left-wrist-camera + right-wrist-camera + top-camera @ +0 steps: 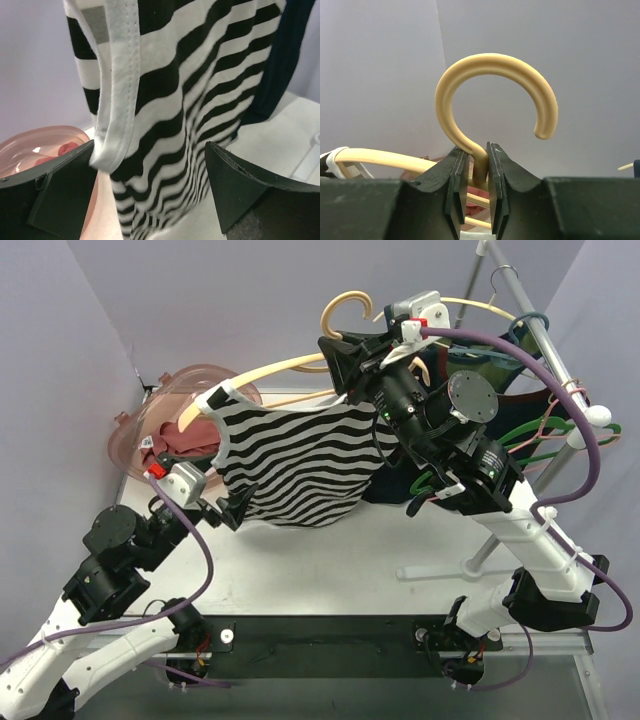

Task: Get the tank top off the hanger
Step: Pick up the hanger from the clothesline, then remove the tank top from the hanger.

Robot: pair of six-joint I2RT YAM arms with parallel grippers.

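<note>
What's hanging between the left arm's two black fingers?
The black-and-white striped tank top, its white-trimmed edge dangling between the open fingers; the left wrist view shows it.

Black-and-white striped tank top hangs on cream hanger.

The left arm, at seven o'clock overhead, and the right arm, at four o'clock, share white shells between round black joint housings. A purple cable loops along each. A grey disc with small screws caps one right joint. The left gripper and right gripper have matte black, wedge-shaped fingers.
</note>
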